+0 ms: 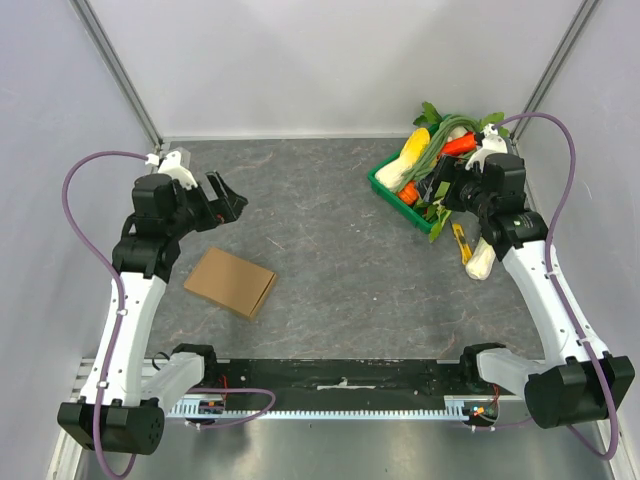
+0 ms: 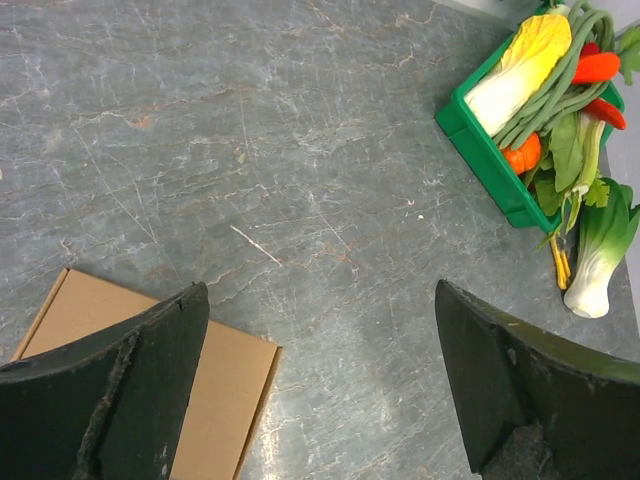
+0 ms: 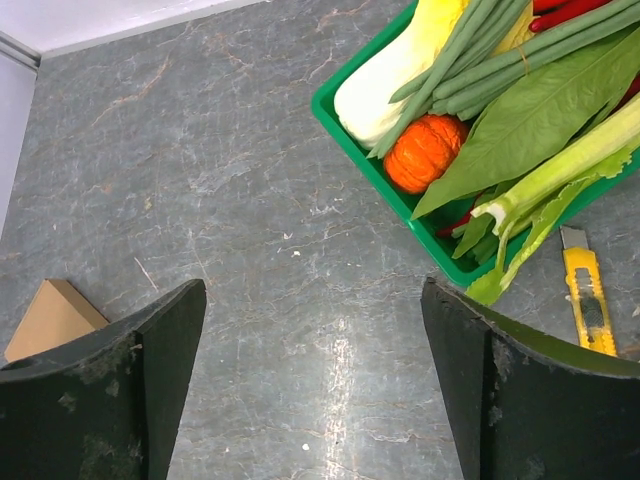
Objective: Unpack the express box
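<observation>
The express box (image 1: 231, 281) is a flat plain brown cardboard box lying closed on the grey table at the left, near the front. It shows at the lower left of the left wrist view (image 2: 215, 400) and as a corner in the right wrist view (image 3: 50, 317). My left gripper (image 1: 228, 195) is open and empty, held above the table just behind the box. My right gripper (image 1: 437, 190) is open and empty at the near edge of the green tray (image 1: 386, 188). A yellow utility knife (image 1: 461, 243) lies by the tray and also shows in the right wrist view (image 3: 588, 305).
The green tray (image 3: 366, 145) at the back right holds cabbage, green beans, a small orange pumpkin (image 3: 424, 152), red peppers and leafy greens. A bok choy (image 1: 481, 259) lies on the table in front of the tray. White walls enclose the table.
</observation>
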